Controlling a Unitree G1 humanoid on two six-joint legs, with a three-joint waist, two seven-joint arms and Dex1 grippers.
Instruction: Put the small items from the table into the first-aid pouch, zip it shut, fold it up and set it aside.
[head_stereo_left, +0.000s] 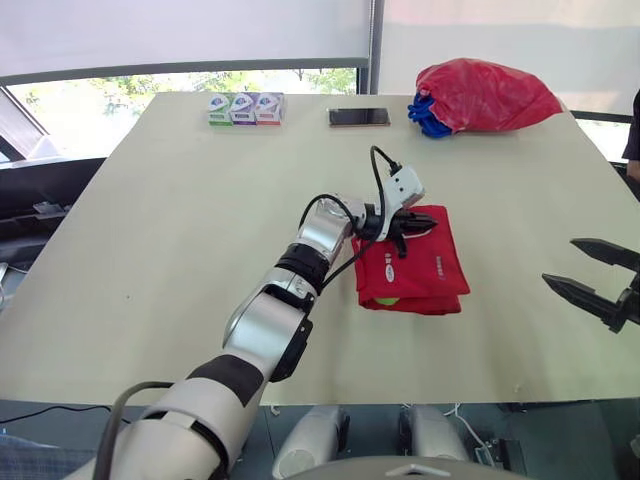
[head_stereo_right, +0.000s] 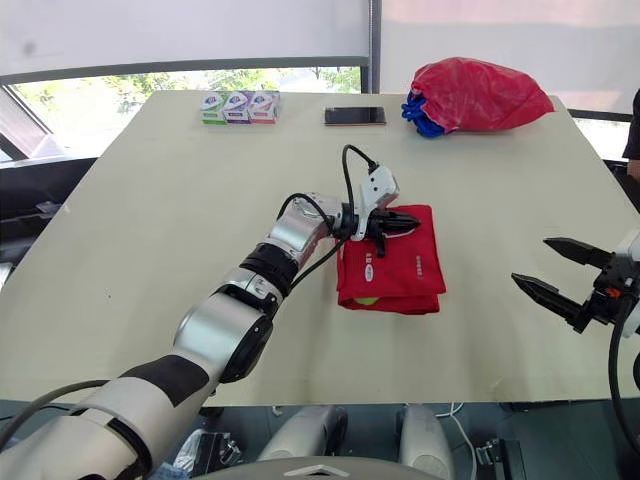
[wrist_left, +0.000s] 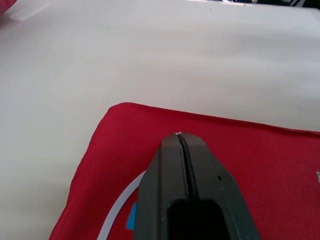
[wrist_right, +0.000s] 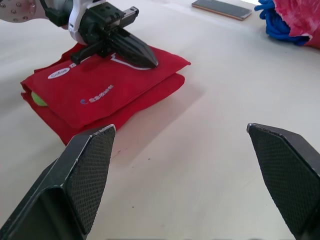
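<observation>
The red pouch (head_stereo_left: 412, 262) is seen folded near the middle of the table (head_stereo_left: 180, 230), so filling and folding are judged done (the zip cannot be checked). The left claw (head_stereo_left: 420, 225), closed on nothing, is rested on top; the right claw (head_stereo_left: 560, 261) is held wide, well apart. Setting aside is left.

Far edge of tabletop (head_stereo_left: 200, 220), left of middle: I see three small boxes (head_stereo_left: 245, 108) in tight row, touching; green, purple, red, fronts toward me. Same edge, near middle: phone (head_stereo_left: 359, 117) lying flat, long side along edge, apart from boxes. Far right corner: red plastic bag (head_stereo_left: 485, 95), bulging, crumpled. Blue bundle (head_stereo_left: 425, 115) at bag's left side, touching it; near phone, not touching. I cannot tell what it is. Beyond far edge: window (head_stereo_left: 100, 110) with green trees, white blind (head_stereo_left: 180, 35) partway down.
</observation>
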